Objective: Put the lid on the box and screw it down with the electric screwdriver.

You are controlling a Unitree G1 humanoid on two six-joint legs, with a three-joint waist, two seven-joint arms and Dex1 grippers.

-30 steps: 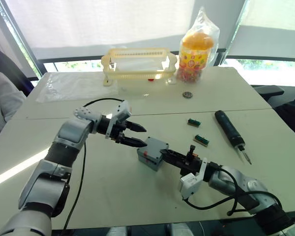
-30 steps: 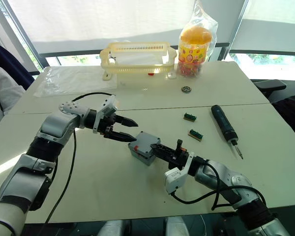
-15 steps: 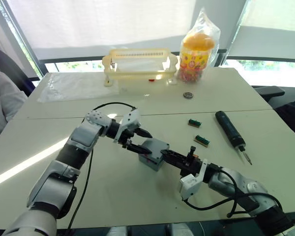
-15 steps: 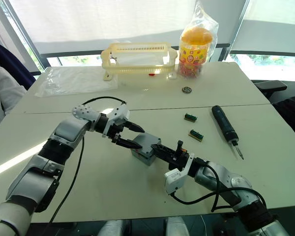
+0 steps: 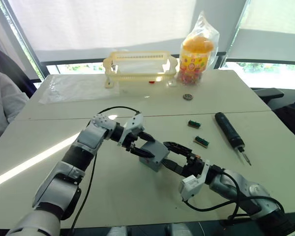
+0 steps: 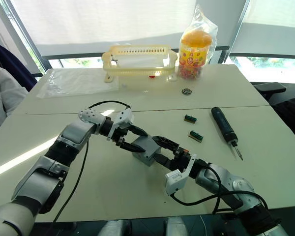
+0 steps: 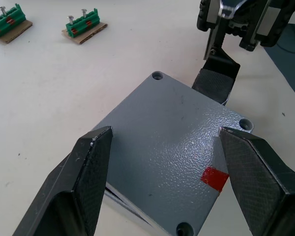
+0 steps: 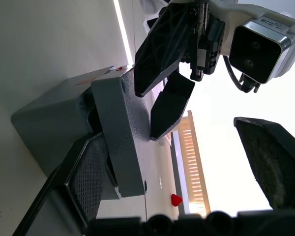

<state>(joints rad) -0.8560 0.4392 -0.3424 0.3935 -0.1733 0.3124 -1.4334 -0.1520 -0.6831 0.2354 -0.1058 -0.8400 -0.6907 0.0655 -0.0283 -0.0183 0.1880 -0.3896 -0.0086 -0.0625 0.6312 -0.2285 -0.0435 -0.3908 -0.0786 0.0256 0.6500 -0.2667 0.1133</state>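
Already the lid (image 7: 172,162) is seated on the box (image 5: 154,154), which stands mid-table between the two arms. The left gripper (image 7: 172,179) is spread wide over the lid, its fingers (image 7: 88,177) straddling opposite edges. The right gripper (image 6: 168,150) is parted too, one finger against the box's side. The lid should be squared until its corner holes line up, the box braced against sliding. The electric screwdriver (image 5: 229,129) lies released, well apart towards the right arm's side, beside two green terminal blocks (image 5: 201,140).

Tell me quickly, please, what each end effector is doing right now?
Left end effector: open, fingers straddling the lid.
Right end effector: open, at the box.
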